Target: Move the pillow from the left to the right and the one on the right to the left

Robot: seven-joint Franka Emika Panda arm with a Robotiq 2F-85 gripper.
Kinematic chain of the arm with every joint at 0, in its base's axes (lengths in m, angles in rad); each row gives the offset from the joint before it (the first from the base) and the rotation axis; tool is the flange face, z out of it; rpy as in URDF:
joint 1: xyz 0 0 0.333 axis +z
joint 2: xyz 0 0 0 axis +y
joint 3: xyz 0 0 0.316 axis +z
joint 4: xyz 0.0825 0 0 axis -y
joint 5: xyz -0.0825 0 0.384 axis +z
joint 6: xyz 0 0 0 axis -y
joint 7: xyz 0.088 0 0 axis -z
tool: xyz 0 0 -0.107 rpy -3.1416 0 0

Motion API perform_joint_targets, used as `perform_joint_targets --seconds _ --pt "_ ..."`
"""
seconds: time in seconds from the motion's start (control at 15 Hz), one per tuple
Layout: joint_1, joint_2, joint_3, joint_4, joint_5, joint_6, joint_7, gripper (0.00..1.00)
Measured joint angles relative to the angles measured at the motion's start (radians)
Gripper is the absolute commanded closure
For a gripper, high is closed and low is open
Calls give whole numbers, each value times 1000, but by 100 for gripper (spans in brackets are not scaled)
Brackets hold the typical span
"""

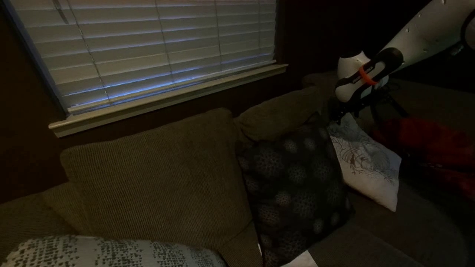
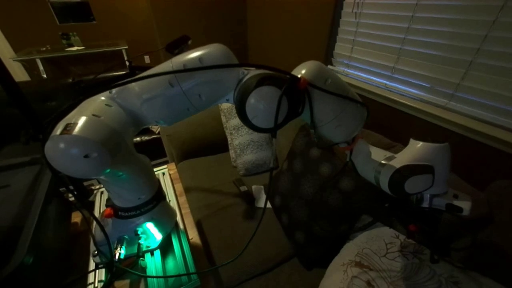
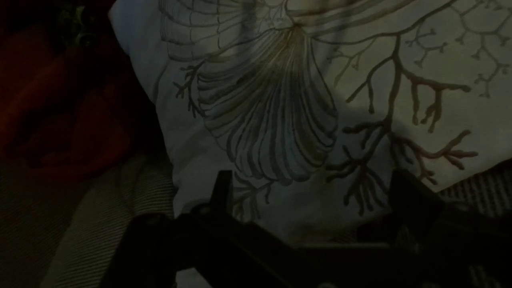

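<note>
The pillow, cream-white with a shell-and-branch print, leans on the sofa in both exterior views [image 1: 365, 163] [image 2: 380, 260] and fills most of the wrist view [image 3: 276, 132]. Beside it rests the one, a dark charcoal pillow with pale round dots [image 1: 297, 189] [image 2: 312, 200], propped against the back cushions. My gripper [image 3: 312, 175] is over the upper edge of the cream pillow, its dark fingers [image 3: 223, 194] spread wide. Pillow fabric shows behind the gap, but no grip on it is visible. Whether the fingertips touch the cloth is too dark to tell.
Red fabric [image 1: 426, 141] lies past the cream pillow. A brown sofa back cushion [image 1: 159, 181] and a grey-white patterned pillow [image 2: 250, 148] are on the dotted pillow's far side. A remote [image 2: 241, 185] and white paper [image 2: 260, 196] lie on the seat. A black cable [image 2: 256, 240] hangs from the arm.
</note>
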Motion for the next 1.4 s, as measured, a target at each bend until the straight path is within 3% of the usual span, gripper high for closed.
perform_joint_targets --seconds 0.4,0.6,0.73,0.8,0.93,1.4 --pt "-85 117 127 77 77 191 -72 0" --pt "-133 170 204 113 131 206 -133 0" --pt "-144 198 218 139 148 206 -149 0" --pt "-145 209 218 152 150 206 -151 25" --pt "-145 226 218 179 150 202 -151 34" --pt "-146 242 217 248 150 102 -149 84"
